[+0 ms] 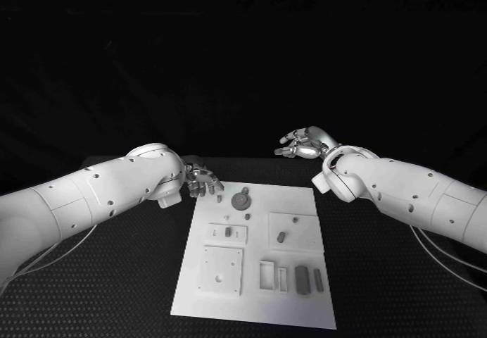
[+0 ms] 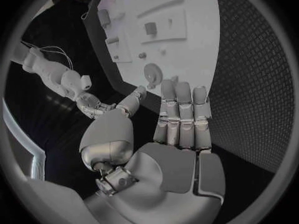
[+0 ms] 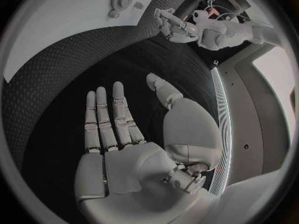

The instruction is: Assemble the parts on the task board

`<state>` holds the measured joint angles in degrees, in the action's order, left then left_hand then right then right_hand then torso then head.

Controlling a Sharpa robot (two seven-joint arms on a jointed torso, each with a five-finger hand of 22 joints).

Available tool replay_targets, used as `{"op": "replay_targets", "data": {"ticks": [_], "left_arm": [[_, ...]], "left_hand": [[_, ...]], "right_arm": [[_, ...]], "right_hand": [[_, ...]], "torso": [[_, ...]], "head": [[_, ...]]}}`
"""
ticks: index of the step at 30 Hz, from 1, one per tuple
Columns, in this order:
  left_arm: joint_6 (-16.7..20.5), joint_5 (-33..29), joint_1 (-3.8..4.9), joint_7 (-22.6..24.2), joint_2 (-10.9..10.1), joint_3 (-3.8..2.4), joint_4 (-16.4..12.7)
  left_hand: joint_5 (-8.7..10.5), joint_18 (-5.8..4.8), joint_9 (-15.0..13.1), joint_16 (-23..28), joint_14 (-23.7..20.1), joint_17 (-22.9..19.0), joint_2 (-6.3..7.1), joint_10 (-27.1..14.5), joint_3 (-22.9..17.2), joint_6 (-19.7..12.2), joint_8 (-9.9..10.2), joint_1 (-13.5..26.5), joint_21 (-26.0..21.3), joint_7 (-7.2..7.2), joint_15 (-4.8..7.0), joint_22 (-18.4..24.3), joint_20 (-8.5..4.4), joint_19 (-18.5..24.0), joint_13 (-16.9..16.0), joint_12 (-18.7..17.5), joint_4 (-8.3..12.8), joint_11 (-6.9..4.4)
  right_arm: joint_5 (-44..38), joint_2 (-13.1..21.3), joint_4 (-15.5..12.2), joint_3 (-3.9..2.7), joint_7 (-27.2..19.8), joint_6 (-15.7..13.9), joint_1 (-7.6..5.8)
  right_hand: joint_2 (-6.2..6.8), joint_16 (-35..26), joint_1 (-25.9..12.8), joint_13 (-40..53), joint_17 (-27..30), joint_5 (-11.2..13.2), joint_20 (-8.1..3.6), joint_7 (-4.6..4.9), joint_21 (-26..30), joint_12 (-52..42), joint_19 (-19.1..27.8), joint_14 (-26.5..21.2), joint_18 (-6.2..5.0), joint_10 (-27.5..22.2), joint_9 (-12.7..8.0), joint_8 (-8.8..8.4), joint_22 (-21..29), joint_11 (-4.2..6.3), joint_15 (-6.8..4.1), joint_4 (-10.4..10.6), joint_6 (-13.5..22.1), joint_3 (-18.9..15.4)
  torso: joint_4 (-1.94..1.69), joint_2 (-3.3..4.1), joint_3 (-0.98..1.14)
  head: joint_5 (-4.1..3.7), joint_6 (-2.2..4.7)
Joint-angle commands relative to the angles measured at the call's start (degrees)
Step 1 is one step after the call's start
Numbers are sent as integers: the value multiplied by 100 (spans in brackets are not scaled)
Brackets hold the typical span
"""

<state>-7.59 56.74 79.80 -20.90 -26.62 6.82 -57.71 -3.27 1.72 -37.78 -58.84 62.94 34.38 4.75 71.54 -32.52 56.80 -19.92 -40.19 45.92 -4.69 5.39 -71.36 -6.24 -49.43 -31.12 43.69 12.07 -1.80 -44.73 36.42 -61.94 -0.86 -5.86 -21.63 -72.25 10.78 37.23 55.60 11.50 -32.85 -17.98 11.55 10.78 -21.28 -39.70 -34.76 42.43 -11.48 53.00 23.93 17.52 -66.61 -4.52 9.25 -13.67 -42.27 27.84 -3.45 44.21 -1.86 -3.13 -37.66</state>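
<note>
**Counter and its load**

Black counter, textured dotted surface. White task board lies flat on it, about mid-counter, long side running away from the robot. Bare counter surface shows to both sides of the task board and beyond its far edge.

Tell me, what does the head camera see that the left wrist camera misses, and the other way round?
The head view alone takes in the whole task board, including the near end with its square plate and the dark upright parts beside a rectangular slot. The left wrist view alone shows the left hand's palm side, its fingers straight, close together and holding nothing. Both show the board's far end with the round gear-like part, the left hand near that corner, and the right hand raised beyond the board, holding nothing.
</note>
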Motion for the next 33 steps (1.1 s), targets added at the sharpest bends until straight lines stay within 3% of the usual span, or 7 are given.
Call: {"op": "replay_targets", "data": {"ticks": [1, 5, 11, 18, 23, 33], "left_arm": [[13, 110, 1, 175, 164, -2, 287], [-84, 243, -10, 222, 396, 4, 704], [-285, 417, -71, 251, 574, 21, 1105], [-490, 422, -111, 295, 662, 49, 1217], [-620, 426, -143, 301, 731, 62, 1305], [-743, 426, -157, 293, 724, 65, 1328]], "left_hand": [[9, -79, 16, 45, 0, -15, 39, -15, 27, -78, 40, 45, -46, 2, -46, 9, -433, 29, 24, -51, -100, 13], [18, -67, 35, 73, 3, -23, 48, -5, 67, -152, 70, 87, -80, -18, -57, 5, -419, 30, 42, -87, -177, 30], [18, -62, 43, 76, 12, -22, 36, 7, 84, -189, 83, 87, -90, -27, -60, -2, -415, 26, 45, -95, -193, 37], [17, -44, 28, 25, 78, 10, 7, 85, 125, -155, 44, 69, -71, -5, -35, -36, -427, -29, 24, -60, -207, 15], [17, -39, 23, 8, 93, 22, -17, 118, 142, -141, 29, 80, -66, 2, -25, -50, -433, -46, 17, -47, -227, 10], [15, -34, 22, -16, 109, 41, -70, 157, 175, -126, 16, 133, -66, 10, -13, -74, -443, -59, 10, -41, -288, 1]], "right_arm": [[1, -23, 4, -3, -55, 54, 5], [1, -22, -22, -3, -58, 55, 5], [0, 20, -95, -3, -53, 46, 3], [-3, 38, -119, -3, -53, 30, 3], [-3, 26, -119, -3, -55, 27, 3], [-3, 25, -123, -3, -54, 26, 3]], "right_hand": [[-37, 37, 2, -8, 6, -21, 15, 155, 27, -24, 36, -48, 5, -1079, -8, 34, -9, -575, -11, 9, -67, -36], [-40, 39, 3, -11, 8, -22, 15, 155, 29, -26, 36, -49, 5, -1079, -9, 34, -11, -575, -11, 9, -67, -36], [-40, 40, 4, -15, 9, -23, 15, 156, 30, -28, 37, -51, 5, -1080, -11, 34, -13, -575, -11, 9, -66, -36], [-37, 42, 7, -19, 11, -24, 15, 156, 32, -30, 38, -53, 5, -1081, -12, 35, -16, -575, -11, 8, -66, -37], [-36, 43, 8, -21, 12, -25, 16, 156, 33, -31, 38, -54, 4, -1081, -13, 35, -17, -575, -11, 8, -66, -37], [-36, 45, 9, -25, 14, -27, 16, 156, 34, -33, 38, -55, 4, -1082, -15, 35, -20, -576, -11, 9, -65, -37]], "torso": [[20, 16, -10], [54, 47, -17], [109, 106, -20], [133, 157, -18], [127, 187, -13], [129, 170, -15]], "head": [[-1, 14], [27, 45], [52, 91], [73, 112], [81, 126], [84, 104]]}}
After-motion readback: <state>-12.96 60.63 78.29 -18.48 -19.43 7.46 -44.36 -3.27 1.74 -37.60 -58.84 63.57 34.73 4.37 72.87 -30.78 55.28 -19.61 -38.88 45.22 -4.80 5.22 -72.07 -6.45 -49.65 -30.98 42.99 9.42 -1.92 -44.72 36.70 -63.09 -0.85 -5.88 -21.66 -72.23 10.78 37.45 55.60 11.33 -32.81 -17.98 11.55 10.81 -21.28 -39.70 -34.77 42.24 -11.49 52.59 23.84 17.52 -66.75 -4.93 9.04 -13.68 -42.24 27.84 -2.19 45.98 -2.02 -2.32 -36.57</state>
